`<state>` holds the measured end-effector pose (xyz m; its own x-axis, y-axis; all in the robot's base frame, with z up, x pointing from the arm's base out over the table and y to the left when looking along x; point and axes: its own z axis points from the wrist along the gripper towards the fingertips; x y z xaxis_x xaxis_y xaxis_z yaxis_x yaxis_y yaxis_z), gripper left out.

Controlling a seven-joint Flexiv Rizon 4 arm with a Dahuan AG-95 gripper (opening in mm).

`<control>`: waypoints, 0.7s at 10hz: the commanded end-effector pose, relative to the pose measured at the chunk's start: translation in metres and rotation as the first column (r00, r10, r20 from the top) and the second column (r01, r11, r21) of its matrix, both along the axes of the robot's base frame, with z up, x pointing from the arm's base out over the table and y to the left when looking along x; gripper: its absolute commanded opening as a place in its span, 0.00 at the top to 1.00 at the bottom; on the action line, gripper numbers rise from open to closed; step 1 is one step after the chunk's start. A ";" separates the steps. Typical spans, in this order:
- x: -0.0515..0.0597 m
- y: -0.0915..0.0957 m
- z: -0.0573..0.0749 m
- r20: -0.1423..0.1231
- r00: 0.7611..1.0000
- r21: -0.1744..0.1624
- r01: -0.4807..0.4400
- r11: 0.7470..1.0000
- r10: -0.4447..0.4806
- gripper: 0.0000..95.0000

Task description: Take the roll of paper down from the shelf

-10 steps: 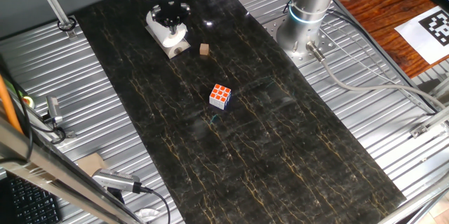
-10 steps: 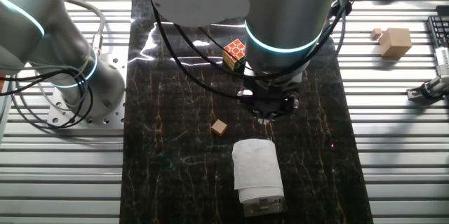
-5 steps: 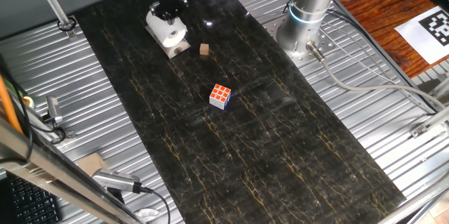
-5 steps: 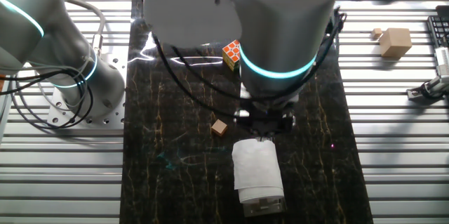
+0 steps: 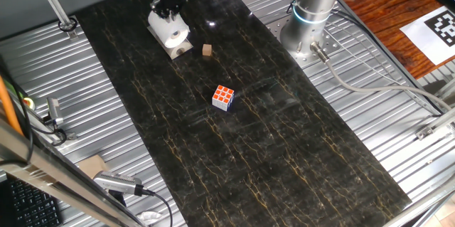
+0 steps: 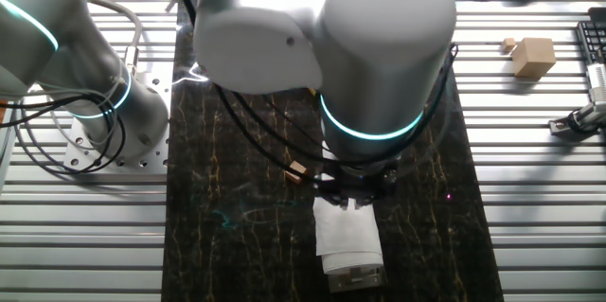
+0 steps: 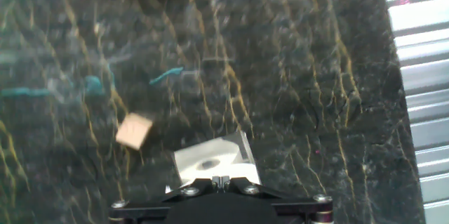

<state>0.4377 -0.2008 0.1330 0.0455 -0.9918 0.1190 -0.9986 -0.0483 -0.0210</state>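
The roll of paper (image 5: 169,32) is a fat white cylinder lying on a small pale shelf (image 5: 182,48) at the far end of the dark mat. It also shows in the other fixed view (image 6: 347,234), with the shelf (image 6: 356,275) under it. In the hand view its end face (image 7: 208,161) lies just ahead of the fingers. My gripper (image 5: 169,4) hovers right behind and above the roll, and its fingertips (image 7: 221,180) are together with nothing between them. In the other fixed view the gripper (image 6: 347,198) is mostly hidden under the arm.
A small tan wooden block (image 5: 207,50) lies next to the shelf, also in the hand view (image 7: 133,130). An orange-and-white cube (image 5: 223,97) sits mid-mat. Ribbed metal table surrounds the mat. The arm's base (image 5: 307,20) stands at the right.
The arm has moved along the mat towards the roll. In the other fixed view it now covers the cube and sits right at the roll's far end.
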 end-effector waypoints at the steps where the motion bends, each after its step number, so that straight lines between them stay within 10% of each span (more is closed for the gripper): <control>1: 0.002 -0.002 -0.003 -0.008 1.000 -0.001 -0.016 1.000 0.016 0.20; 3: 0.003 -0.004 -0.005 -0.011 1.000 -0.004 -0.020 1.000 0.020 0.00; 7: 0.004 -0.007 -0.015 -0.014 0.999 -0.001 -0.047 0.999 0.047 0.00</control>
